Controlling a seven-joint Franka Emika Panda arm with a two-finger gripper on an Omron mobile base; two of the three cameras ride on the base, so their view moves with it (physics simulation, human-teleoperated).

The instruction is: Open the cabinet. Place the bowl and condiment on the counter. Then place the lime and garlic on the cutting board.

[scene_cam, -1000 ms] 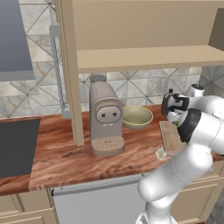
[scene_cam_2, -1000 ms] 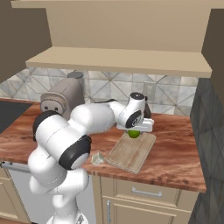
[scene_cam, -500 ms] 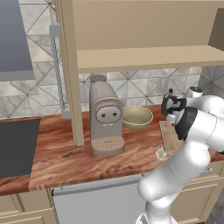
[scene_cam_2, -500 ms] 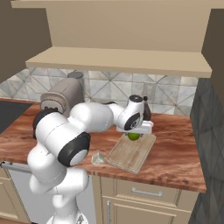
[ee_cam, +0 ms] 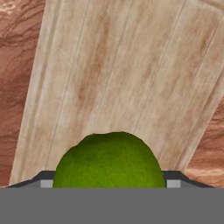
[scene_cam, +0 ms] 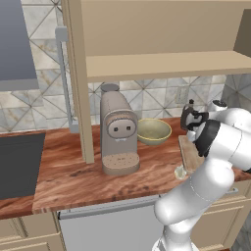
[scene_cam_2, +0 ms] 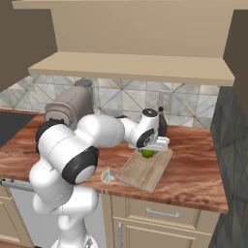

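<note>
Cabinet (scene_cam: 147, 29): door swung wide, edge-on at the left of the left base view, bare shelf on show.
Coffee machine (scene_cam: 117, 135): upright on the counter (scene_cam: 63, 171), a little left of the middle, close to the front edge of the open door.
Bowl (scene_cam: 153, 131): on the counter just right of the coffee machine, back toward the tiled wall, upright.
Garlic (scene_cam_2: 107, 175): pale little bulb near the counter's front edge, just off the left corner of the cutting board (scene_cam_2: 140, 172), not on it.
Arm: rises from the base, bends at the elbow and reaches forward over the counter; in the right base view the forearm runs left to right and the wrist turns down over the board's far end.
Gripper (scene_cam_2: 148, 151): pointing down at the board, fingers pinching the lime (scene_cam_2: 147, 153) from both sides; the hand view has the lime (ee_cam: 109, 161) big and green between the tips, with board grain behind it.
Lime: over the board's far edge; whether it touches the wood, I can't tell.
Condiment (scene_cam_2: 162, 123): dark bottle standing on the counter behind the wrist, near the back wall, beyond the board's far end.
</note>
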